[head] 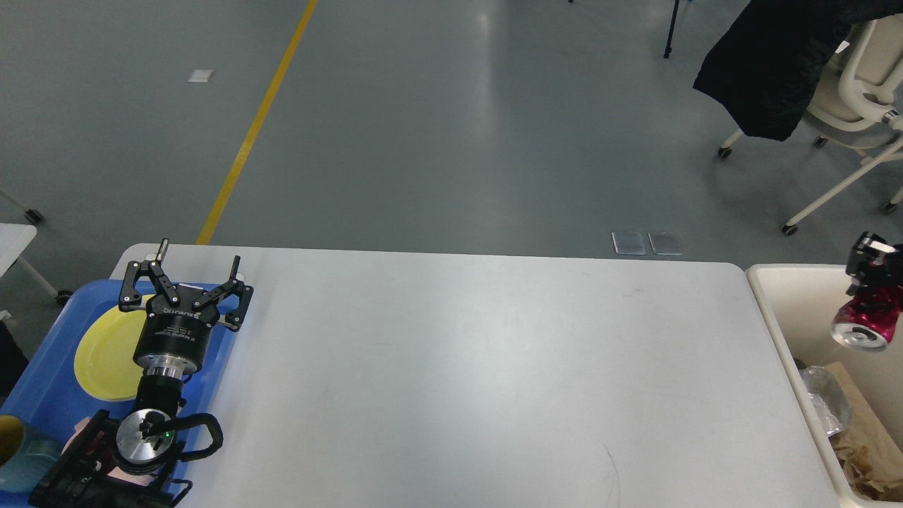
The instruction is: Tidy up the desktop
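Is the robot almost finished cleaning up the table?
Nearly. The table looks bare. A plate and cup sit on the blue tray. The right gripper holds a red can above the bin; dropping it remains. The left gripper is open, empty.

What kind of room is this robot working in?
Probably a lab or workshop. The grey floor carries a yellow line like marked work zones, a wheeled office chair stands nearby, and a plain white desktop serves as its workbench.
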Action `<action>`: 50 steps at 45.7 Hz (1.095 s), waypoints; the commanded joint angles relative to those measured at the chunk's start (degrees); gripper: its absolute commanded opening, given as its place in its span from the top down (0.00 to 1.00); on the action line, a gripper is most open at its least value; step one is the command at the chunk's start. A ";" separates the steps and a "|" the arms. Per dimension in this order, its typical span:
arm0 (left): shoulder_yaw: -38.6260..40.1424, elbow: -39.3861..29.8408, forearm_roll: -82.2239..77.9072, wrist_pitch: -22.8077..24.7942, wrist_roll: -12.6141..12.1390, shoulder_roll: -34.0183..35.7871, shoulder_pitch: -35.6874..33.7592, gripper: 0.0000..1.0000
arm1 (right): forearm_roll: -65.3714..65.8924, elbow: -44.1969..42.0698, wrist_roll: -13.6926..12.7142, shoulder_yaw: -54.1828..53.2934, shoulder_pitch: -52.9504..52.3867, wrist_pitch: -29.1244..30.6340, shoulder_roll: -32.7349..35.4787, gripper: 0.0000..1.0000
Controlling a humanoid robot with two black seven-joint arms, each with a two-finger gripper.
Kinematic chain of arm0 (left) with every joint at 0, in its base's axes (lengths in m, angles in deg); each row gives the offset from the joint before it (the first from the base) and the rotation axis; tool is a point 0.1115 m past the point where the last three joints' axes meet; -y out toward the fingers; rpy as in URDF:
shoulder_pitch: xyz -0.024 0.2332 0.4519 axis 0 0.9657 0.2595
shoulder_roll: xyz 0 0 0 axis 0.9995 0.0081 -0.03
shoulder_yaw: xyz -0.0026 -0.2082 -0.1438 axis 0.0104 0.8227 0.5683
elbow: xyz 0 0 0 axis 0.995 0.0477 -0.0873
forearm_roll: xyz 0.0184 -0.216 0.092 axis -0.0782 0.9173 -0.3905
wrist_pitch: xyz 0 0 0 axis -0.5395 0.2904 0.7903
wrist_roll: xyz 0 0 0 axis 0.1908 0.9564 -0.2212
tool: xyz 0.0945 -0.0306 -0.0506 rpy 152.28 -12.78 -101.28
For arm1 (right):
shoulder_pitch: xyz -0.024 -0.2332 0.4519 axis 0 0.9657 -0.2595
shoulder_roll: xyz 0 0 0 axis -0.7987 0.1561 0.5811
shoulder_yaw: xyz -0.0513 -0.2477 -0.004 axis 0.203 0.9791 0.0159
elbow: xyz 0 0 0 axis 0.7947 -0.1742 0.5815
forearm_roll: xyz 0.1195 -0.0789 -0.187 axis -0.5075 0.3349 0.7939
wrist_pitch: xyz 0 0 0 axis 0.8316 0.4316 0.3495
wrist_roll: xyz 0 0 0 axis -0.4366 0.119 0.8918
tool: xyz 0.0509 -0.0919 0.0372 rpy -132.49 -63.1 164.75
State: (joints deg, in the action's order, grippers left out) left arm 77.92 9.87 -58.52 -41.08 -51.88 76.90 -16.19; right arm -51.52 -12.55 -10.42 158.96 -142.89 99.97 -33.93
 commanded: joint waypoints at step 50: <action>0.00 0.00 0.07 0.00 0.07 0.00 0.00 0.04 | -0.63 -63.80 -0.65 -42.16 75.40 -22.34 -13.69 0.44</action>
State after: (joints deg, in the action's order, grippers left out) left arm 77.92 9.87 -58.52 -41.08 -51.81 76.90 -16.19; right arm -52.15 -76.35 -11.29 117.55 -67.56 78.12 -47.99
